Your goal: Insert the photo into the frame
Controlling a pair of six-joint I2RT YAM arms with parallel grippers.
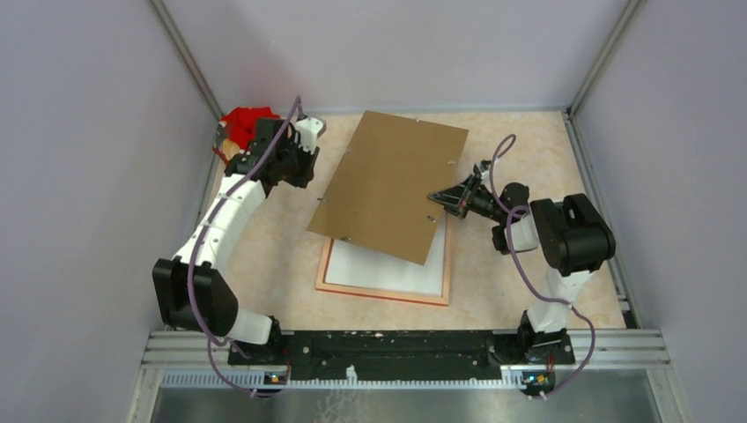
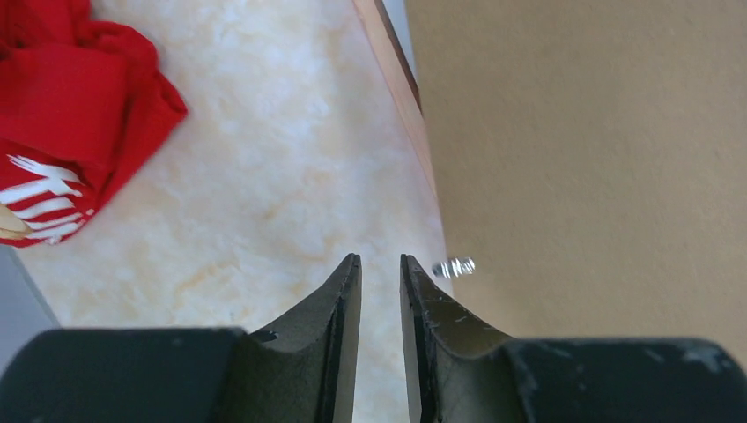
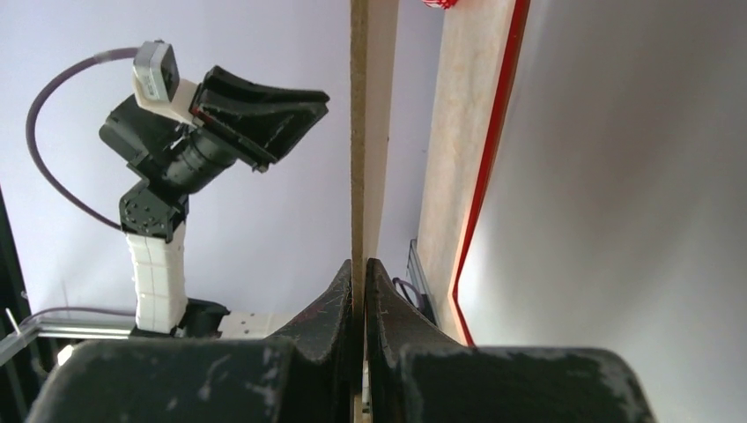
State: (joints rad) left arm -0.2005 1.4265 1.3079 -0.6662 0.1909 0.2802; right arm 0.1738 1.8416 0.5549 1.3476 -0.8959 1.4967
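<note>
The frame (image 1: 384, 296) lies flat on the table, its thin orange-red rim showing. Inside the rim lies the photo (image 1: 388, 264), plain white side up, with its far part hidden under a brown backing panel (image 1: 388, 181). The panel hangs tilted above them. My right gripper (image 1: 438, 197) is shut on the panel's right edge. In the right wrist view the jaws (image 3: 359, 264) pinch the thin board (image 3: 357, 132), with the frame's red edge (image 3: 480, 176) and the white photo (image 3: 617, 220) to the right. My left gripper (image 1: 304, 167) (image 2: 379, 260) stands slightly open and empty, left of the panel (image 2: 573, 132).
A red cloth (image 1: 247, 123) (image 2: 70, 106) lies in the far left corner, close behind my left gripper. A small metal tab (image 2: 454, 266) sticks out of the panel's edge near my left fingers. Walls with metal posts close in the table on three sides.
</note>
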